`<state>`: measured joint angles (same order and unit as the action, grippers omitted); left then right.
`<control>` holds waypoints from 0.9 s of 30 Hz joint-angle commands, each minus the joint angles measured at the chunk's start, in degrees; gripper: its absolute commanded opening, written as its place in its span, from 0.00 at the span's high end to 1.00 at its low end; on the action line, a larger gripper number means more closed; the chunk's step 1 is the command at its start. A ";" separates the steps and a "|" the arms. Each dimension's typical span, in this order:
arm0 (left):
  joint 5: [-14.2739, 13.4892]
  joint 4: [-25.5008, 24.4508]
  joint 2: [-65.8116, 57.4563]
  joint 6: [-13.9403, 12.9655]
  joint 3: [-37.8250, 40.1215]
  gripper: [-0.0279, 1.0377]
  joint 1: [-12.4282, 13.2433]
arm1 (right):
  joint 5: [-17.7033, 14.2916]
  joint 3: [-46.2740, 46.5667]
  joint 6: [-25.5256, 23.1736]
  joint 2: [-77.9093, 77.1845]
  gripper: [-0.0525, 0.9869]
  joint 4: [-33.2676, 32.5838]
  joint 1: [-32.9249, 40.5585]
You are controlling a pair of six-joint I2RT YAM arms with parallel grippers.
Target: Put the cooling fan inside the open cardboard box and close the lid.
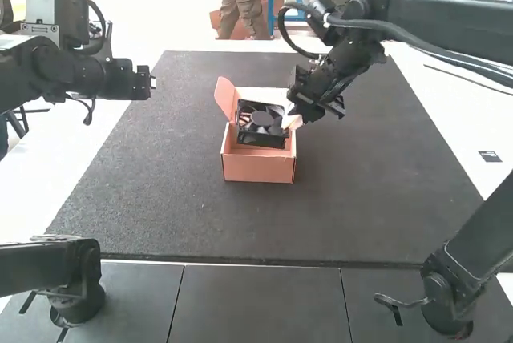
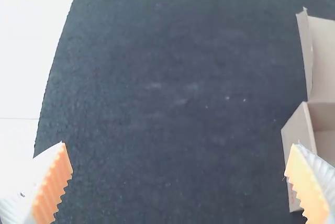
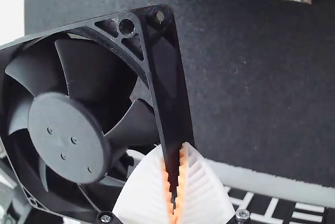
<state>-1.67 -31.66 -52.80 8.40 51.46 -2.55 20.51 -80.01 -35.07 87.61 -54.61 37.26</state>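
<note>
Your right jaws are clenching one thin edge of the fan [image 3: 78, 114], holding it tilted above the open box [image 1: 258, 163]. Your left jaws are hanging released above the counter [image 1: 160, 191], well apart from the box. Lowering at this tilt, you are risking a corner catching the rim and shoving the light box aside, or leaving the fan wedged high and blocking the lid [image 1: 226, 96].

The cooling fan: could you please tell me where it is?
In the high view, the cooling fan hangs mid-table over the open cardboard box, its frame clamped in the right pincer.
</note>
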 commanded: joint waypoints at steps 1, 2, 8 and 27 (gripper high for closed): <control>0.00 -0.16 2.17 -0.41 0.74 0.07 -0.18 | -2.85 -4.28 -1.41 3.00 0.96 1.70 0.71; 0.00 -0.42 2.26 -0.41 0.74 0.07 -0.18 | -3.46 -5.16 -1.32 4.32 0.96 1.96 0.63; 0.00 -1.04 3.14 -0.32 0.74 0.07 -0.18 | -5.75 -9.90 -0.53 11.97 0.96 3.19 0.36; -0.26 -1.30 3.23 -0.23 1.36 0.07 -0.09 | -12.08 -17.81 2.64 26.73 0.96 7.06 -3.77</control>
<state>-1.67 -33.04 -50.57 8.40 51.48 -2.52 8.71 -95.20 -33.28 114.28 -47.99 33.52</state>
